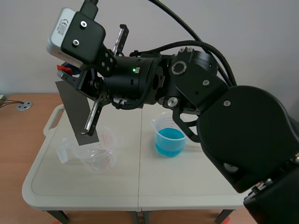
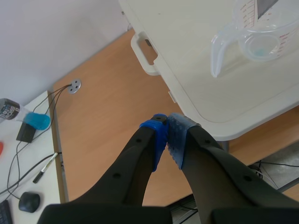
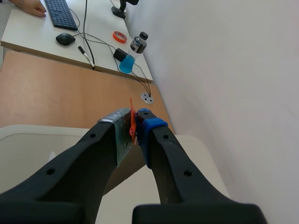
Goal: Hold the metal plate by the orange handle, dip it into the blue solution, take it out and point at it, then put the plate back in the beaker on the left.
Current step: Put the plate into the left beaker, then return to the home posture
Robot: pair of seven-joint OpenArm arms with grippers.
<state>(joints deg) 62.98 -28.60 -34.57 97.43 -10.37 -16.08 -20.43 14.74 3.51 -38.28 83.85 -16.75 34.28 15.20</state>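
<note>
My right arm reaches across from the right, and its gripper (image 1: 66,71) is high over the table's left side, shut on the orange handle (image 1: 61,68) of the dark grey metal plate (image 1: 74,109). The plate hangs slanting down, its lower end at the mouth of the clear left beaker (image 1: 96,158). The beaker of blue solution (image 1: 169,140) stands mid-table, apart from the plate. In the right wrist view the orange handle (image 3: 132,122) is pinched between the fingers of the right gripper (image 3: 135,125). My left gripper (image 2: 168,135) is shut on nothing, off the table's corner, with the clear beaker (image 2: 261,37) ahead.
The white folding table (image 1: 187,186) has a carry handle (image 1: 51,121) at its left edge. A wooden surface with a cable grommet (image 1: 24,105) lies beyond. A desk with keyboard (image 3: 60,13), mouse, bottle (image 3: 137,43) and a person's hand (image 3: 29,6) is farther off.
</note>
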